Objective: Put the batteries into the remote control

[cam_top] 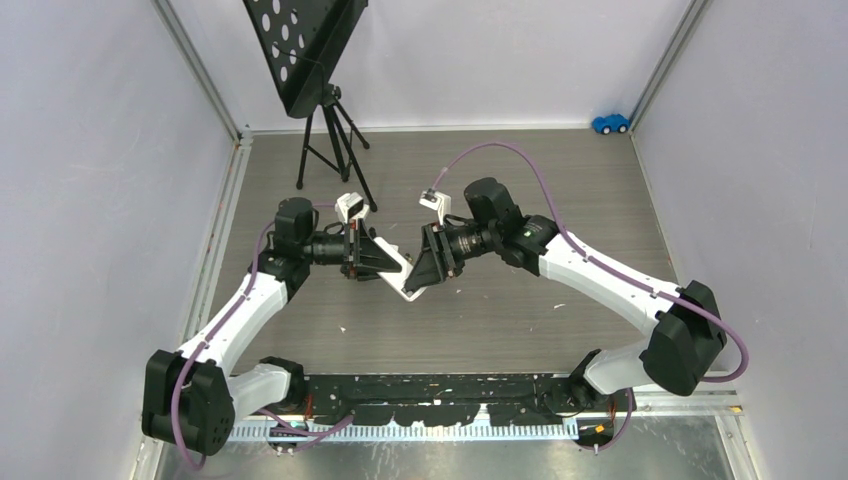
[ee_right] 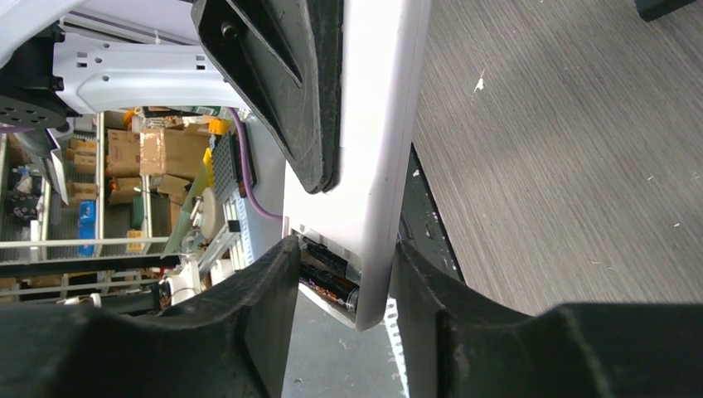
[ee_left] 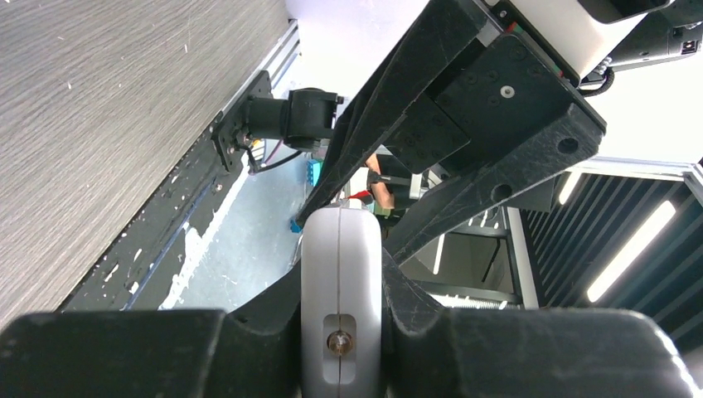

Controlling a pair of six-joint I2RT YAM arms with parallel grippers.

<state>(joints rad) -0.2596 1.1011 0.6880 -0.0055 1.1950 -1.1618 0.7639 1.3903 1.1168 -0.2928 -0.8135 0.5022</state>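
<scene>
The white remote control (cam_top: 406, 282) is held in the air between both grippers over the middle of the table. My left gripper (cam_top: 388, 262) is shut on one end; in the left wrist view the remote's narrow end (ee_left: 341, 282) with a small round LED sits pinched between its jaws (ee_left: 341, 340). My right gripper (cam_top: 424, 268) is partly open around the other end (ee_right: 377, 166). Its jaws (ee_right: 344, 286) are opening at the open battery bay. Two dark batteries (ee_right: 330, 278), one with reddish marks, lie in the bay against one black finger (ee_right: 249, 315).
A black perforated stand on a tripod (cam_top: 312, 60) is at the back left. A small blue toy car (cam_top: 610, 123) sits in the back right corner. A black rail (cam_top: 450, 388) runs along the near edge between the arm bases.
</scene>
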